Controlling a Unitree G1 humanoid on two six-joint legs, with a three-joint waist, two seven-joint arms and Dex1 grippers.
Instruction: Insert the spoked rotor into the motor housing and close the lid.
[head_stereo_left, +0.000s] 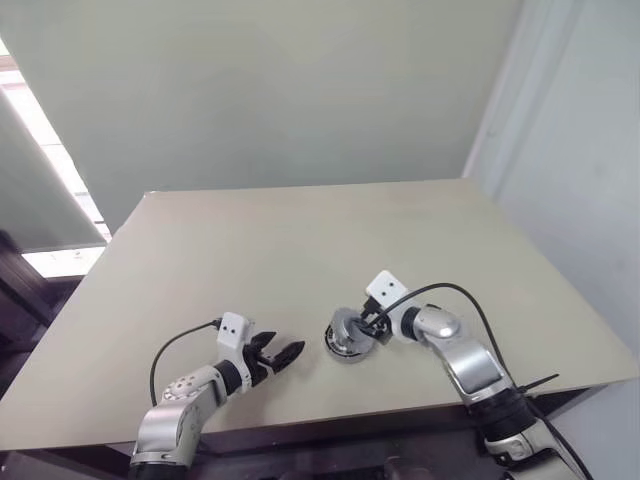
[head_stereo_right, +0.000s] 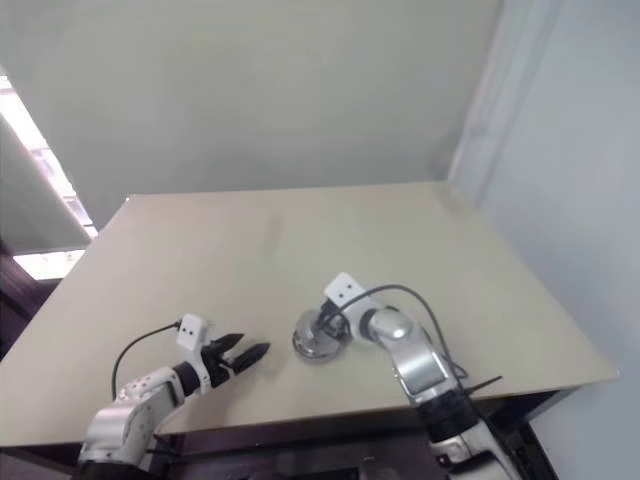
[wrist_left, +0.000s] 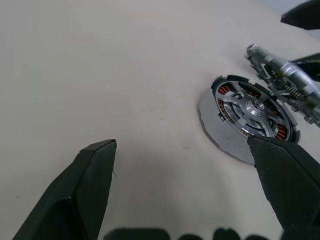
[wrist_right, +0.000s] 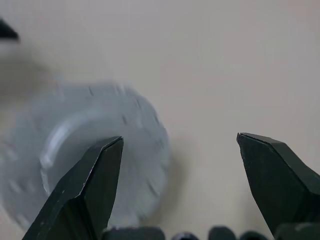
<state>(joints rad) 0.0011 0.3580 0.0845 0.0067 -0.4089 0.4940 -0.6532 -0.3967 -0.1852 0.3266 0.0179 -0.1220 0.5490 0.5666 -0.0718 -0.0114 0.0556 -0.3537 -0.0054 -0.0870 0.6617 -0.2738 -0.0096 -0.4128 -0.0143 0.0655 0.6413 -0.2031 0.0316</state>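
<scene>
The right gripper (head_stereo_left: 366, 327) reaches in from the lower right with its fingers apart, poised at the motor housing (wrist_left: 252, 114), while the left gripper (head_stereo_left: 272, 355), also spread wide, rests low at the lower left of the table. The spoked rotor (wrist_left: 251, 108) sits in the copper-ringed housing, just beside the right fingertips and apart from the left ones. All lies near the front edge of a beige table (head_stereo_left: 300, 240) against a pale wall (head_stereo_left: 260, 90).

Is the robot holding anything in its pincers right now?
No. The left pincer is open over bare table, and the right pincer hangs open just above the round motor part, not gripping it.
</scene>
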